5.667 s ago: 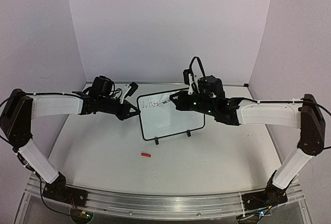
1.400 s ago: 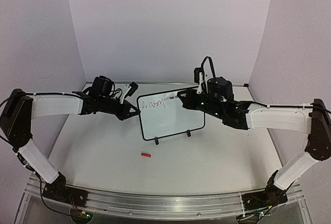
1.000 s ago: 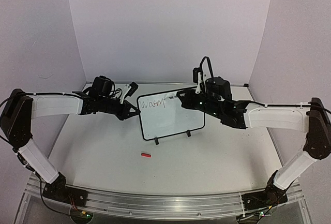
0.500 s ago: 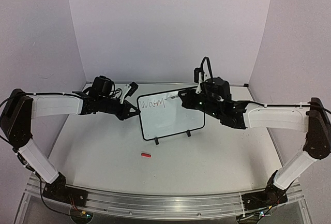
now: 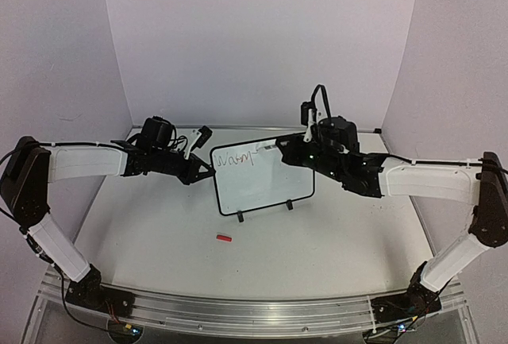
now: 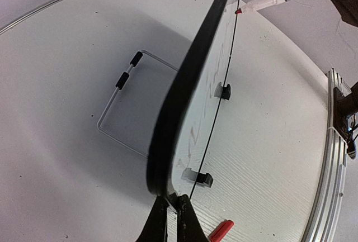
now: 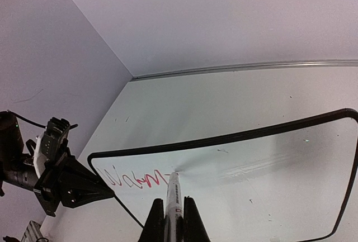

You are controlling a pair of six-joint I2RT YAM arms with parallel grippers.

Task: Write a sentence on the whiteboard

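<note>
Two grippers, both clamped: the left gripper pinches the left edge of the whiteboard, which stands tilted at the table's far middle. The right gripper grips a marker, its tip on the board just right of the sentence, a short scrawl at top left. A red cap lies nearer.
</note>
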